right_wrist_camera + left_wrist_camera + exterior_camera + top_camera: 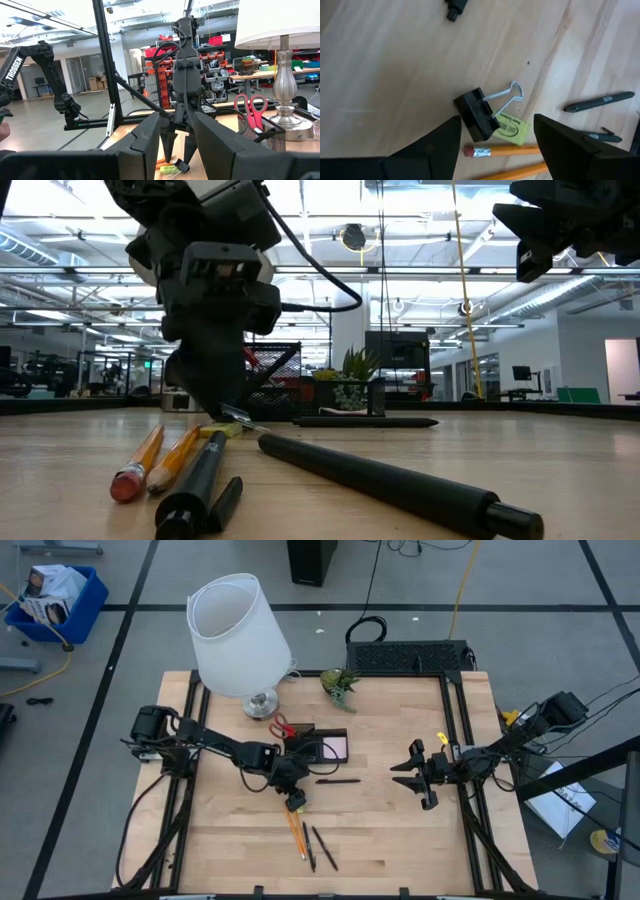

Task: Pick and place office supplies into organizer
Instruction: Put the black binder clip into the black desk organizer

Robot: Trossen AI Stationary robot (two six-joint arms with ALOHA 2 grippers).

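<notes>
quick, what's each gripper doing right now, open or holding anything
Left gripper: jaws open, poised over the black binder clip, holding nothing.
Right gripper: raised off the table, jaws partly open, holding nothing.

We can read one word for certain: "TROSSEN" in white capitals, running along the dark arm link (13, 70) at about nine o'clock in the right wrist view. In the left wrist view a small yellow tag (510, 129) at six o'clock, beside the black binder clip (477, 114), carries dark print too small for us to read. The black pens (600, 101) at three o'clock bear pale lettering that we cannot make out either.
</notes>
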